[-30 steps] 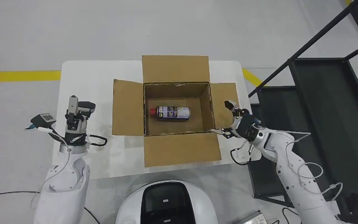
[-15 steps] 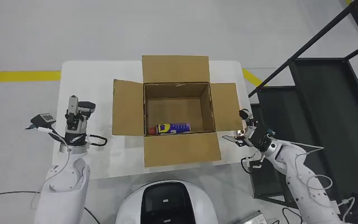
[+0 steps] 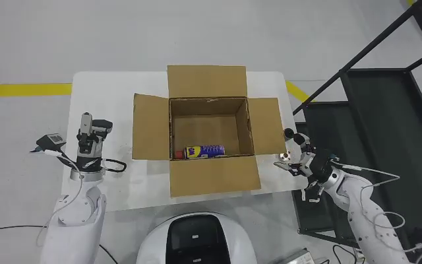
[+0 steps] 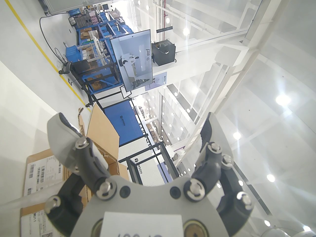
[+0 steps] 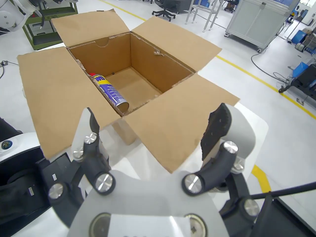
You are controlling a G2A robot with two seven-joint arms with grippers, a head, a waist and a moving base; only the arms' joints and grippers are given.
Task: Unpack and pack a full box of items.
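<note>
Right gripper: spread wide, empty.
Left gripper: spread, empty.
Can: ahead, hugging box wall; I'd enter steeply.

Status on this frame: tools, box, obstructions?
Left tool open, empty, left of box. Right tool open, empty, past box's right side. Spray can lying inside, near wall. Flaps folded out.

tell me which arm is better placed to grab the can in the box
Right, likely: the right gripper sits open beside the box, facing the can; the left gripper points upward.
</note>
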